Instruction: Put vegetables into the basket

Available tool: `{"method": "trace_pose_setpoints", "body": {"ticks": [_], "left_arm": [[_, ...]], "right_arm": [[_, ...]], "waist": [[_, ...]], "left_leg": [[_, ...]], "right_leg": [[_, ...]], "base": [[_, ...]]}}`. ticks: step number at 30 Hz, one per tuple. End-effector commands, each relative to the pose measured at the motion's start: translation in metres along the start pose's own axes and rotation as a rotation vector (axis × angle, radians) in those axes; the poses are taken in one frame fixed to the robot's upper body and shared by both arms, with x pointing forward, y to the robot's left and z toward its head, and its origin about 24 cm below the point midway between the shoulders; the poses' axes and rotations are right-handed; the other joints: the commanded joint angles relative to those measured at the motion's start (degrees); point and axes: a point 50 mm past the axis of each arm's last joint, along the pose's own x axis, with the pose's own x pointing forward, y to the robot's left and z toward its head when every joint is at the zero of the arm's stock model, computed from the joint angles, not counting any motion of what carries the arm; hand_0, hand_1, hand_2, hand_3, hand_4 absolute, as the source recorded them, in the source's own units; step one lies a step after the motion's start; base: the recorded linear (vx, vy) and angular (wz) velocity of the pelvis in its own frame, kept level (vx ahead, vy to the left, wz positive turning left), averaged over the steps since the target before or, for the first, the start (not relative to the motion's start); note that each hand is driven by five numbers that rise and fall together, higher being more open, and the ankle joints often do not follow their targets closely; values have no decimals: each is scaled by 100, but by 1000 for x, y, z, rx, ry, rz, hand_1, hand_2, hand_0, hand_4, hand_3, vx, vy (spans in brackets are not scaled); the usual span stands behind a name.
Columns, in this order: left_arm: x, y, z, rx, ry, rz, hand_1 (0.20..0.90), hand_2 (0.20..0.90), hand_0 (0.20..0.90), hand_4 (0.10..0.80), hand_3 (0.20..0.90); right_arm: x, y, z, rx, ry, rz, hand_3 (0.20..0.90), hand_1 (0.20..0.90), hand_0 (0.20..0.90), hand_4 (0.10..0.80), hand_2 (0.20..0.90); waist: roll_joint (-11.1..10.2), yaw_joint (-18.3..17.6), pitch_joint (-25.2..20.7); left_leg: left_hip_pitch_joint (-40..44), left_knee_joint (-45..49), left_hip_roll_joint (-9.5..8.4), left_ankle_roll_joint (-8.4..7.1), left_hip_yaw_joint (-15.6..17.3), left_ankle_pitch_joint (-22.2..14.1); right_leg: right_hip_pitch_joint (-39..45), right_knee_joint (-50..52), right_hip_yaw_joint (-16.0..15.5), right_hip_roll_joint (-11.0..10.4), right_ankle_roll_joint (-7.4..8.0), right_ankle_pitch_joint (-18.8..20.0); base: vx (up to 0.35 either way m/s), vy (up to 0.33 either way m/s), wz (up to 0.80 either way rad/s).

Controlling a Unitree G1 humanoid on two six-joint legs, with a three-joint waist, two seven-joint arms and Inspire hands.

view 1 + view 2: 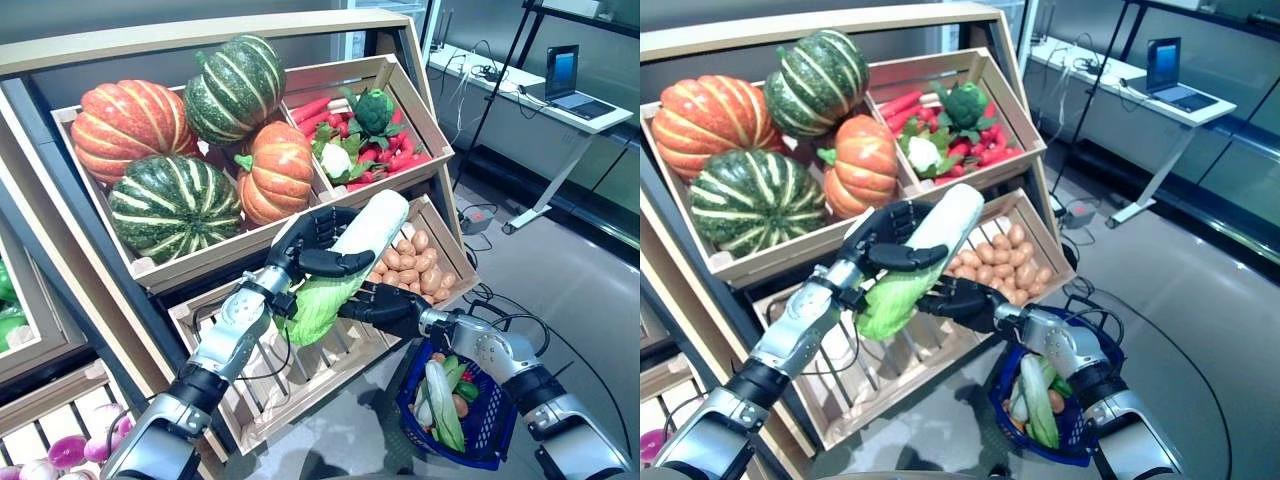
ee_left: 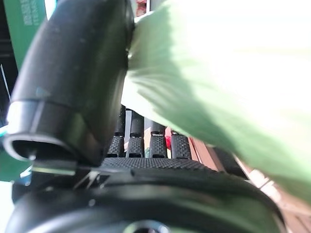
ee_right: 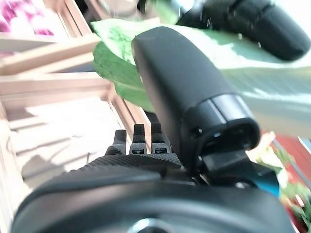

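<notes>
Left eye view: left hand point(image 1: 312, 245) curls round the cabbage point(image 1: 345, 265) mid-length; right hand point(image 1: 385, 305) is open beside its soft, floppy leaves; firmer white stalk grips better.

Four pumpkins point(image 1: 190, 140), two cabbages point(image 1: 350, 262), one blue basket point(image 1: 497, 430)

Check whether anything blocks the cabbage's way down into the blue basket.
Nothing separate does. The cabbage is held by the left hand above the slatted crate; the basket sits lower right, open-topped, already holding vegetables. Only the right forearm lies between.
</notes>
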Motion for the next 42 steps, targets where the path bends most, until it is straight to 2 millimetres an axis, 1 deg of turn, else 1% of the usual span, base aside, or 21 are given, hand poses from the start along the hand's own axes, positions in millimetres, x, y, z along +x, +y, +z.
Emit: {"method": "trace_pose_setpoints", "body": {"ticks": [1,4,6,8,14,19,23,32,38,39,40,41,42], "left_arm": [[26,-53,54,-169,-301,-272,300,300,300,400,300],[27,-55,46,-240,-261,-298,300,300,300,400,300],[28,-57,39,-280,-232,-309,300,300,300,400,300],[27,-56,32,-321,-211,-305,300,300,300,400,300],[25,-52,16,-413,-168,-284,300,300,300,400,300],[23,-49,9,-453,-148,-274,300,300,300,400,300],[22,-49,5,-478,-134,-269,300,300,300,400,300],[22,-47,3,-473,-126,-271,300,300,300,400,300],[23,-48,4,-424,-120,-273,300,300,300,400,300],[23,-47,4,-382,-117,-266,300,300,300,400,300],[23,-47,4,-368,-118,-264,300,300,300,400,300],[22,-46,5,-347,-119,-261,300,300,300,400,300],[22,-44,7,-297,-126,-255,300,300,300,400,300]], "right_arm": [[34,70,53,3,-277,468,900,900,900,800,900],[31,72,63,-62,-326,499,900,900,900,800,900],[29,74,78,-121,-379,495,900,900,900,800,900],[25,76,92,-144,-436,520,900,900,900,800,900],[14,76,116,-146,-543,573,900,900,900,800,900],[7,75,120,-72,-621,658,900,900,900,800,900],[7,79,120,-20,-660,719,900,900,900,800,900],[9,80,117,15,-632,748,900,900,900,800,900],[11,81,118,51,-641,729,900,900,900,800,900],[12,79,119,64,-644,691,533,533,533,555,533],[12,79,119,67,-645,683,533,533,533,555,533],[12,78,119,71,-648,667,427,427,427,485,427],[11,75,120,72,-651,638,300,300,300,400,300]], "waist": [[-50,107,-348],[-49,113,-366],[-47,117,-389],[-46,124,-404],[-45,154,-458],[-35,171,-481],[-20,176,-476],[-25,177,-494],[-20,173,-476],[-22,171,-479],[-21,168,-478],[-20,163,-476],[-19,156,-470]], "left_leg": [[-401,-28,-227,149,-178,-86],[-400,-28,-225,146,-184,-92],[-403,-28,-223,141,-183,-97],[-397,-28,-219,141,-173,-98],[-406,-28,-213,135,-177,-106],[-423,-28,-216,140,-182,-110],[-430,-28,-220,151,-189,-111],[-430,-28,-225,162,-185,-110],[-435,-28,-224,168,-195,-103],[-433,-28,-223,169,-195,-104],[-434,-28,-223,168,-195,-102],[-434,-28,-222,167,-195,-100],[-435,-28,-223,166,-201,-96]], "right_leg": [[220,99,84,-32,-179,-365],[222,92,88,-35,-175,-367],[220,83,94,-41,-168,-361],[221,82,110,-41,-166,-359],[221,58,130,-55,-159,-350],[213,53,136,-67,-149,-342],[198,66,146,-75,-148,-340],[189,60,184,-79,-144,-335],[179,64,206,-72,-146,-331],[183,61,216,-70,-147,-335],[181,62,218,-71,-146,-333],[180,62,222,-71,-145,-332],[176,63,236,-67,-143,-331]], "base": [[3,-8,5],[1,-8,4],[-3,-4,7],[0,-4,4],[0,0,0],[0,0,0],[0,0,0],[0,0,0],[0,0,0],[0,0,0],[0,0,0],[0,0,0],[0,0,0]]}}
